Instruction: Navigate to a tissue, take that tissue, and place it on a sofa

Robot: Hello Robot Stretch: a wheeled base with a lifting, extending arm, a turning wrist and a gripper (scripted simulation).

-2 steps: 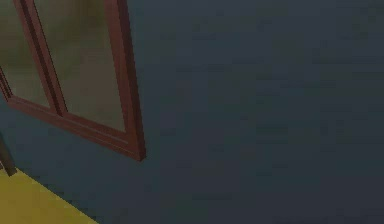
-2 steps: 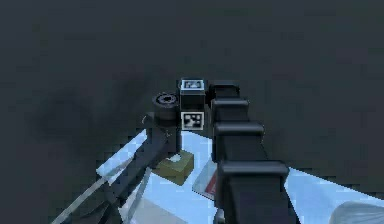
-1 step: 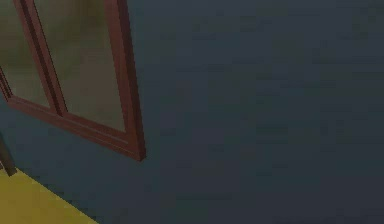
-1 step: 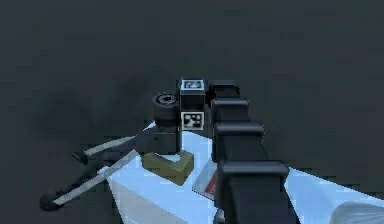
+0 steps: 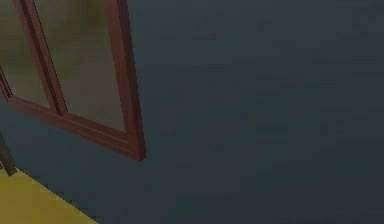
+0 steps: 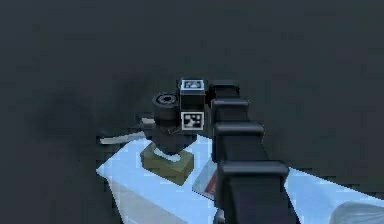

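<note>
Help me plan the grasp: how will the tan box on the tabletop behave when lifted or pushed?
The small tan box looks low and flat-bottomed, so it would probably slide, not roll or tip. Small beside the gripper, it is likely light. Near the tabletop edge, a push might drop it.

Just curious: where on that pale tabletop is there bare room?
Bare: the tabletop between the tan box and the arm side view's left, and the strip past the arm toward its right. Crowded: the middle, around box and arm.
</note>
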